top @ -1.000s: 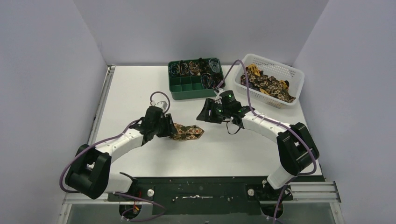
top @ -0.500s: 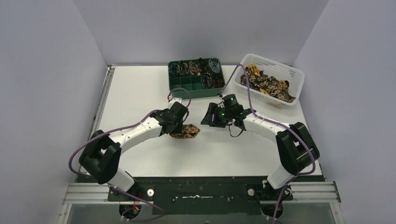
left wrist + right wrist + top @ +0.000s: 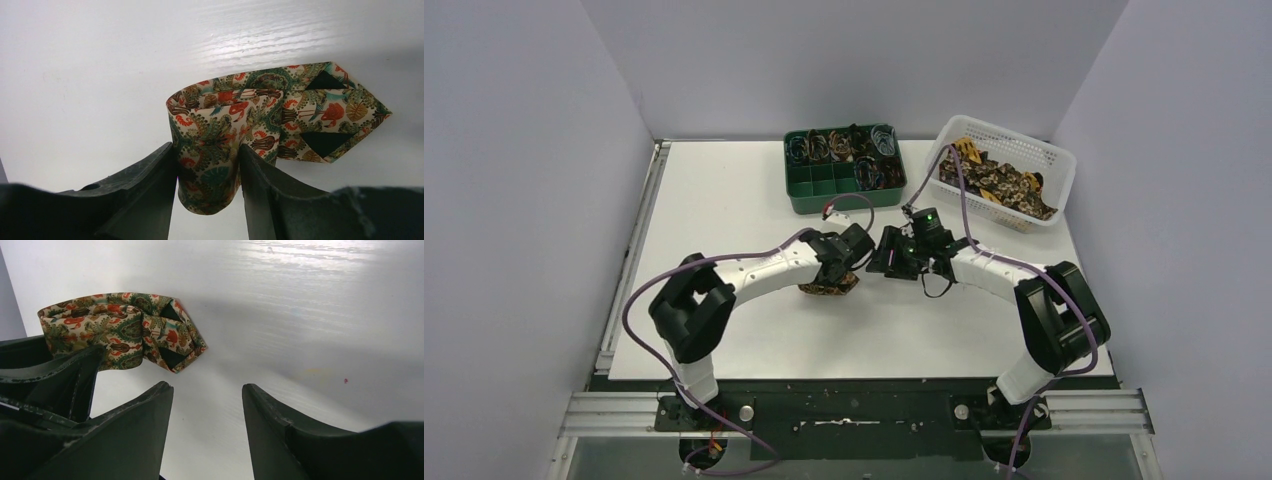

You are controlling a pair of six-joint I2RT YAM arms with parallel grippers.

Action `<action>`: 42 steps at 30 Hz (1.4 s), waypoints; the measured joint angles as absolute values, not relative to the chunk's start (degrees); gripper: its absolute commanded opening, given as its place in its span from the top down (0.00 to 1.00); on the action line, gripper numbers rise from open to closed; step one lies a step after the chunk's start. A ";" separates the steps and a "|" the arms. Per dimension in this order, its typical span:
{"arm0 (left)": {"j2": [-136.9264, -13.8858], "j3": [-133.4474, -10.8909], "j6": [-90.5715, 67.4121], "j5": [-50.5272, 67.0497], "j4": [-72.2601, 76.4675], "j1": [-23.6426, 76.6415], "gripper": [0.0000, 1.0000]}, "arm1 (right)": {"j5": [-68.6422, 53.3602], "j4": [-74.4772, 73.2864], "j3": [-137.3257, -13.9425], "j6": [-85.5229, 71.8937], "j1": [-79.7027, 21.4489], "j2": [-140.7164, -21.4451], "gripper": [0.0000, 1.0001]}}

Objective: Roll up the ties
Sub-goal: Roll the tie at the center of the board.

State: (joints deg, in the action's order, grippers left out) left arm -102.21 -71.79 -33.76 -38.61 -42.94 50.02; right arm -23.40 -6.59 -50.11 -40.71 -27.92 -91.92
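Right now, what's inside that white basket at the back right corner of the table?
A loose heap of ties in brown, gold and black fills the white basket. Whatever lies beneath the top layer, and the basket's floor, is covered.

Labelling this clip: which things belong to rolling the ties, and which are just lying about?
Job: coiled floral-print fabric tie; more floral ties in the white plastic basket; green compartment tray and the rolled ties in it.
Lying about: nothing.
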 measured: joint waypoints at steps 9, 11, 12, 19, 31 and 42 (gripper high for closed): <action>-108.47 -79.46 -35.14 -42.44 -47.79 54.00 0.53 | -23.49 -6.04 -47.53 -40.77 -25.56 -91.26 0.44; -109.69 -81.06 -35.51 -43.16 -48.88 54.68 0.53 | -23.59 -5.72 -46.96 -40.88 -24.97 -91.26 0.44; -110.19 -81.67 -35.59 -43.40 -49.21 54.89 0.53 | -23.68 -5.48 -46.57 -40.99 -24.64 -91.26 0.44; -114.15 -86.85 -36.36 -45.74 -52.34 57.04 0.52 | -24.97 -1.91 -42.17 -42.74 -21.54 -90.72 0.44; -122.32 -97.51 -36.34 -47.35 -56.60 60.20 0.46 | -26.11 1.02 -39.22 -44.25 -18.65 -88.12 0.44; -127.76 -105.36 -35.51 -47.11 -58.06 62.17 0.43 | -26.20 1.85 -36.10 -44.82 -14.87 -85.34 0.43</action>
